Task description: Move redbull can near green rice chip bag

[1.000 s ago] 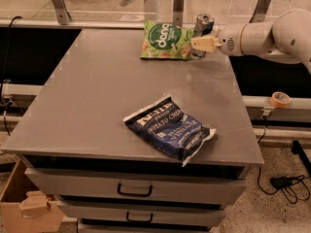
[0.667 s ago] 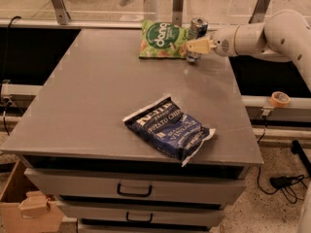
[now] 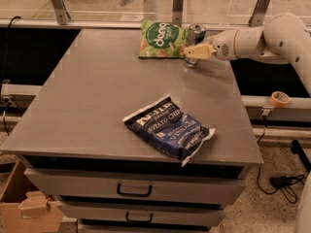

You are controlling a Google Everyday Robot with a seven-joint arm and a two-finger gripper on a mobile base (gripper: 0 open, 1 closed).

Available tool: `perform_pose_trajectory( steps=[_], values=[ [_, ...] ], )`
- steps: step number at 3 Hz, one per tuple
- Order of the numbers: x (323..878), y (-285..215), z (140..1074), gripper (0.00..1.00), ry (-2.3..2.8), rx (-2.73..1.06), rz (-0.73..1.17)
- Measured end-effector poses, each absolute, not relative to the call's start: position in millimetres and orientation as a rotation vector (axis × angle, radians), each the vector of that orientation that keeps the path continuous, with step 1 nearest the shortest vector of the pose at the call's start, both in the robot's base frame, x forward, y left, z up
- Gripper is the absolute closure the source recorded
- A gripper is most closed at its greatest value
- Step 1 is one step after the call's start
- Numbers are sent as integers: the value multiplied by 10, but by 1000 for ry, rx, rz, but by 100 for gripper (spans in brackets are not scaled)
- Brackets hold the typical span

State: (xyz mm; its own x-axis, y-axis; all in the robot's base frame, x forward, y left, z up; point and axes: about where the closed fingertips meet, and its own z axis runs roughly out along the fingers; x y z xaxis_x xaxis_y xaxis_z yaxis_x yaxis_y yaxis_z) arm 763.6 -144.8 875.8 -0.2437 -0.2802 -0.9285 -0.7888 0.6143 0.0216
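The redbull can stands upright at the far right of the grey table, right beside the right edge of the green rice chip bag, which lies flat at the table's back edge. My gripper reaches in from the right on a white arm. Its cream fingers are opening around the middle of the can, hiding most of its body. Only the can's silver top and its base show.
A dark blue potato chip bag lies near the table's front right. Metal posts and a rail run behind the table. A tape roll sits on a ledge to the right. Drawers are below, and a cardboard box at lower left.
My gripper has carried the can a short way left, still right beside the green bag's right edge.
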Motion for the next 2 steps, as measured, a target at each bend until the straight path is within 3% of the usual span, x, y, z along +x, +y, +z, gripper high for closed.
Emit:
perform_pose_trajectory(
  steps=[1,2],
  values=[
    [7617,-1429,8734,12,1798,-878,615],
    [7561,-1426,8805,0,1777,-887,601]
  ],
)
